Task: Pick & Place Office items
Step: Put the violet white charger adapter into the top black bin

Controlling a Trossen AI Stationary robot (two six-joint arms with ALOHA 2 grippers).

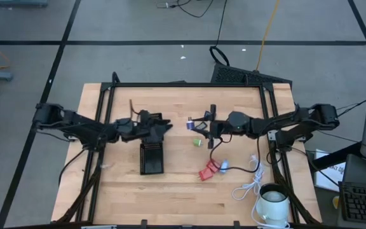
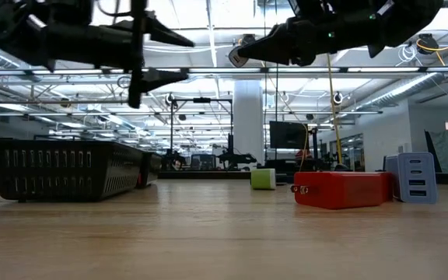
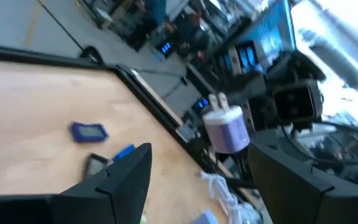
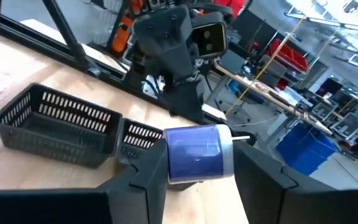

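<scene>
Your right gripper (image 4: 194, 168) is clamped on a small purple charger (image 4: 197, 152), fingers pressing its two flat sides, so it hangs in the air well above the table (image 1: 119, 191). That grip seems chosen to leave the prong end free: in the left wrist view the charger's (image 3: 227, 127) metal prongs stick out past the body, away from the fingers. In the high view its long axis runs roughly across the arm's reach, and it sits between the two grippers, near the table's middle.

Your left gripper (image 1: 168, 126) hovers over the far end of the black tray (image 1: 151, 158), jaws spread wide and empty, facing the charger as if to receive it.

The other items lie below on the wood: a green block (image 1: 197, 142) just under the right gripper, a red block (image 1: 208, 170) and a blue block (image 1: 223, 165) nearer the cable (image 1: 250, 184) and mug (image 1: 273, 202).
</scene>
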